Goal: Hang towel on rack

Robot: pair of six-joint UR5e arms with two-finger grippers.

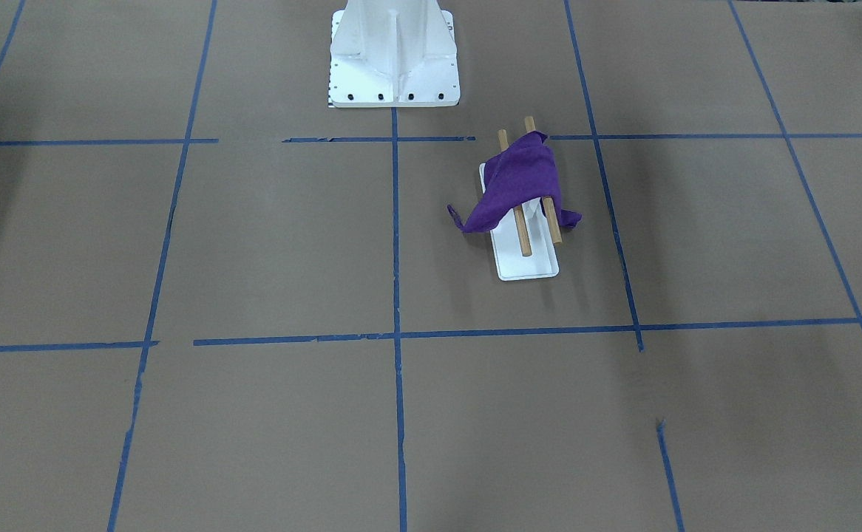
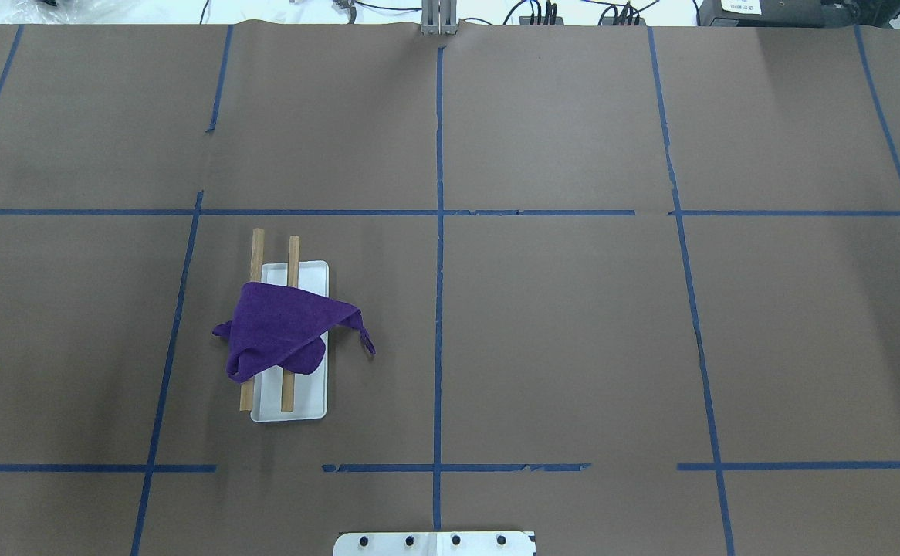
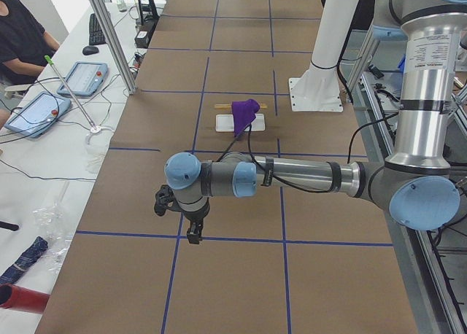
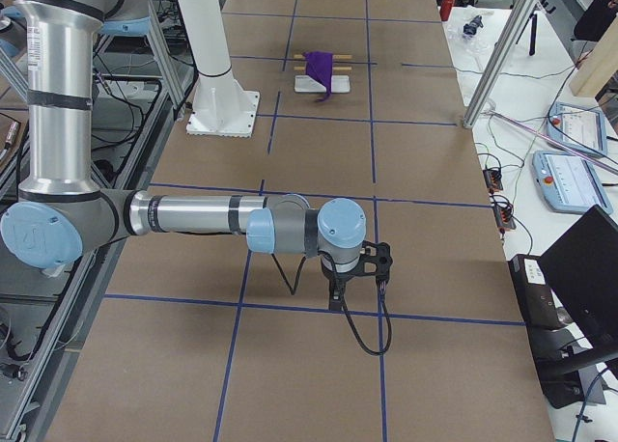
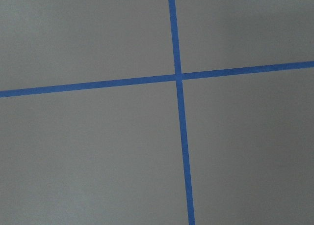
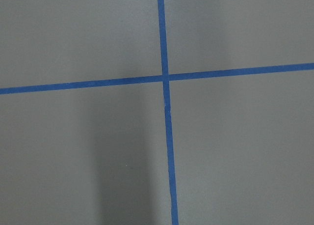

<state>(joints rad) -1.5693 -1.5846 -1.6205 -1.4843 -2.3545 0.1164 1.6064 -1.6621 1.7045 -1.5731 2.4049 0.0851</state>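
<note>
The purple towel (image 1: 523, 185) lies draped across both wooden dowels of the rack (image 1: 527, 262), bunched, with corners hanging down on each side. In the overhead view the towel (image 2: 280, 332) covers the middle of the rack (image 2: 307, 398), left of the table's centre line. Both also show in the side views: towel (image 3: 244, 114), (image 4: 321, 70). My left gripper (image 3: 193, 235) hangs over the table's left end, far from the rack. My right gripper (image 4: 335, 302) hangs over the right end. I cannot tell whether either is open or shut. Both wrist views show only taped table.
The large white bolted pedestal (image 1: 394, 52) stands at the robot's side of the table, also seen in the overhead view (image 2: 434, 543). Blue tape lines grid the brown table (image 2: 573, 332). A person and tablets (image 3: 80, 79) are beside the table.
</note>
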